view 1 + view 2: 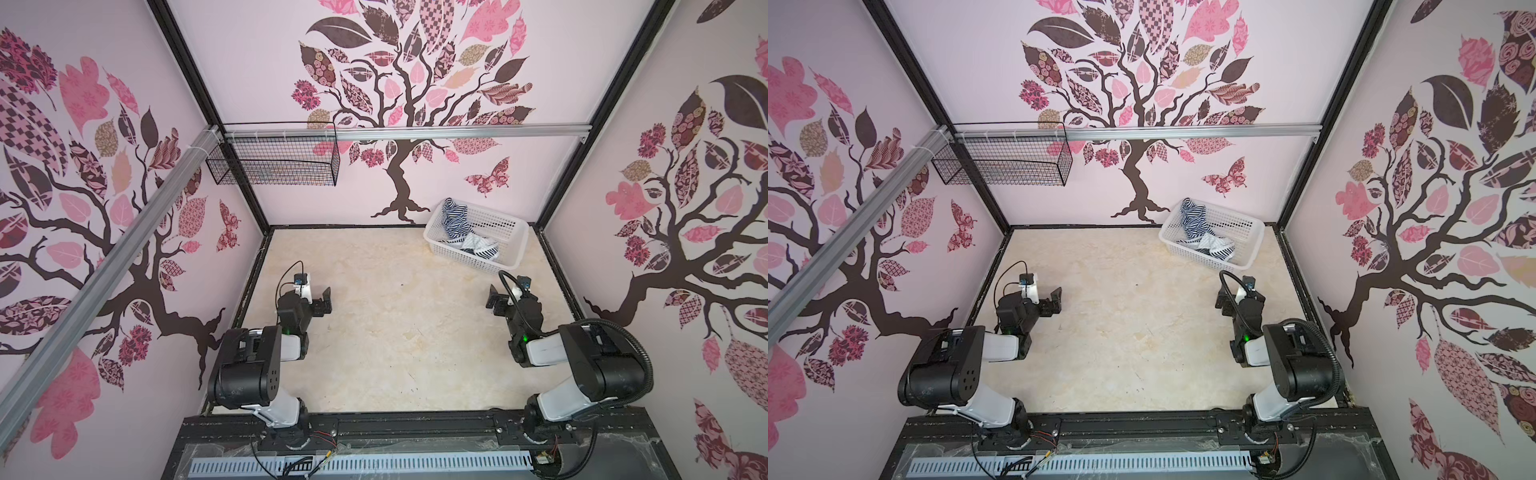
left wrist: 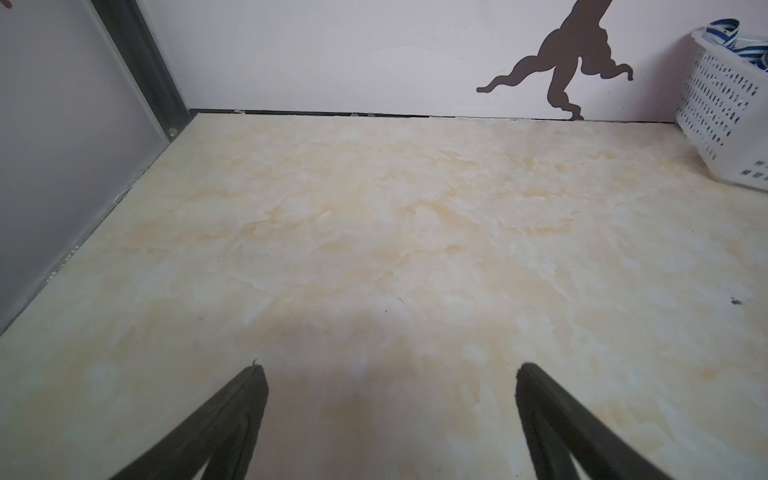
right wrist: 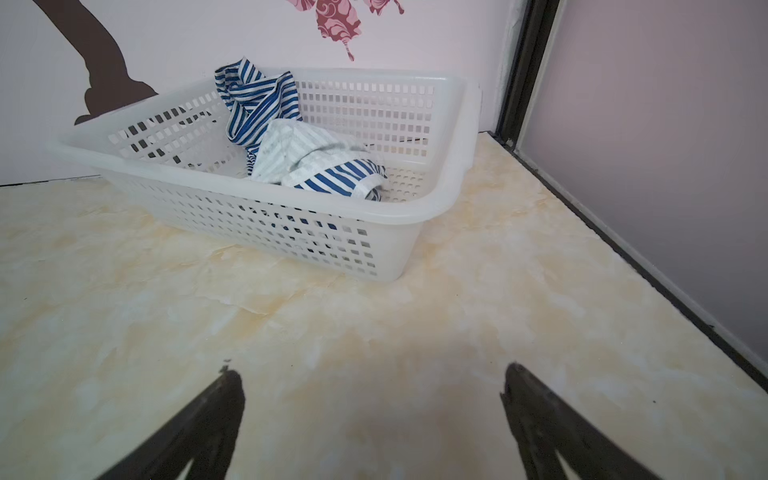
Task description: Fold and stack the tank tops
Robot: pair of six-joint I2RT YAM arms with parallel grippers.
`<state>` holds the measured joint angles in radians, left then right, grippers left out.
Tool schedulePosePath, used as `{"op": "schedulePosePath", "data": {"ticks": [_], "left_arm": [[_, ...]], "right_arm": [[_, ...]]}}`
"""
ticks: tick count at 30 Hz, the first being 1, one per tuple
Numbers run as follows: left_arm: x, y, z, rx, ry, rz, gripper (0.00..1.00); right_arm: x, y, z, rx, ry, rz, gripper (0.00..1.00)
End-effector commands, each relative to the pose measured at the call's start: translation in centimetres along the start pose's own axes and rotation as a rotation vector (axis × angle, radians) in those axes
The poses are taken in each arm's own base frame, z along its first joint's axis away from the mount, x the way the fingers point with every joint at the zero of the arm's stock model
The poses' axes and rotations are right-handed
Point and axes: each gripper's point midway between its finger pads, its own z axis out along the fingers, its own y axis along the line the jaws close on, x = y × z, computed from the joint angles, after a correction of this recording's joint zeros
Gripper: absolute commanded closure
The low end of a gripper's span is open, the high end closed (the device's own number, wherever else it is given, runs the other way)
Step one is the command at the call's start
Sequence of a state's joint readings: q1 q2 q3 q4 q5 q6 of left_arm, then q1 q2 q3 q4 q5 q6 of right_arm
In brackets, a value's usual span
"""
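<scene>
Two navy-and-white striped tank tops lie crumpled in a white perforated basket (image 1: 465, 254) (image 1: 1200, 251) (image 3: 249, 216) at the back right of the table. One tank top (image 1: 454, 220) (image 1: 1192, 220) (image 3: 257, 104) hangs over the basket's far rim. The other (image 1: 478, 245) (image 1: 1216, 248) (image 3: 332, 178) is bunched in the middle, partly showing its pale inside. My left gripper (image 1: 325, 300) (image 1: 1054, 301) (image 2: 390, 374) hovers open and empty over bare table at the left. My right gripper (image 1: 494, 297) (image 1: 1223, 300) (image 3: 370, 374) is open and empty, a short way in front of the basket.
The marbled tabletop (image 1: 395, 332) is walled at the left, back and right. A black wire basket (image 1: 274, 160) hangs from an aluminium rail (image 1: 415, 133) above the back left. The basket's corner (image 2: 715, 108) with a striped strap (image 2: 725, 31) shows in the left wrist view.
</scene>
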<state>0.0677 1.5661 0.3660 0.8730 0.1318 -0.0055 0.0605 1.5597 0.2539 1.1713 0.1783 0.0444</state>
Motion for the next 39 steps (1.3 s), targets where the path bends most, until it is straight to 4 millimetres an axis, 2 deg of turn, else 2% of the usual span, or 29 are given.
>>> {"op": "schedulePosePath", "data": {"ticks": [1,39], "left_arm": [[-1.06,0.31,0.08,-0.014,-0.027,-0.002,0.03],[-1.04,0.3,0.1,-0.015,-0.025,-0.002,0.03]], "right_arm": [[-1.18,0.29,-0.21,-0.013,-0.044,0.003,0.0],[-1.03,0.21,0.36,-0.003,-0.024,0.007,0.0]]}}
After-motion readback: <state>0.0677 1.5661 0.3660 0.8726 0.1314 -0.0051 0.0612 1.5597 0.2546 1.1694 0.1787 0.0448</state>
